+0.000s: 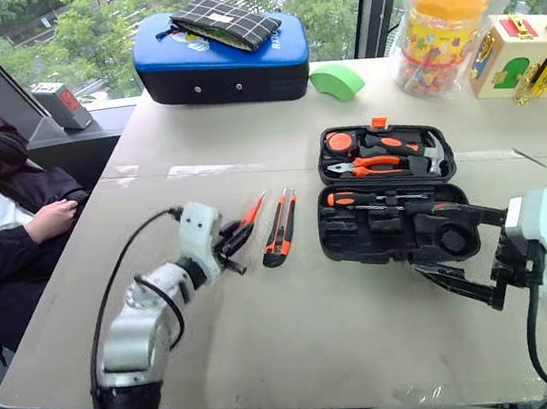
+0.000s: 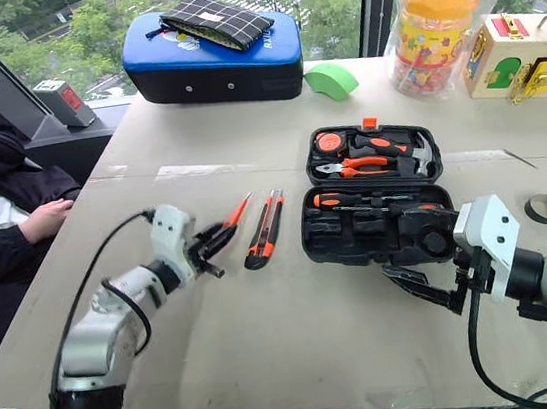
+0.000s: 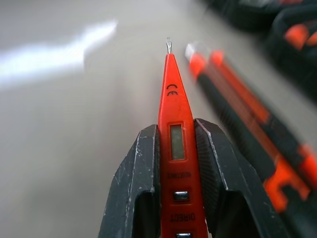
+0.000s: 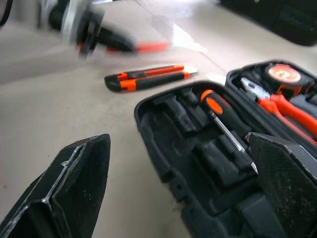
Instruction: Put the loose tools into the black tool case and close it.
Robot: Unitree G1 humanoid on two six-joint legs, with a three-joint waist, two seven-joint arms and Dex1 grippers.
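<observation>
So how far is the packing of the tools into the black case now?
Partly done. Two screwdrivers already lie in the open black tool case. In hand: the left gripper has its fingers shut on the orange tester screwdriver. Left: the utility knife lies on the table and the tape roll sits right of the case; then the case must be closed. The right gripper is open.

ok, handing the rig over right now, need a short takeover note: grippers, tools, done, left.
Left gripper: fingers shut on the orange tester screwdriver, beside the utility knife.
Right gripper: fingers open, empty, at the near edge of the black tool case.
Case open; two screwdrivers sit in the near half, pliers in the lid half.
Left: stow tester, knife and tape roll lying right of the case, then close the case.
</observation>
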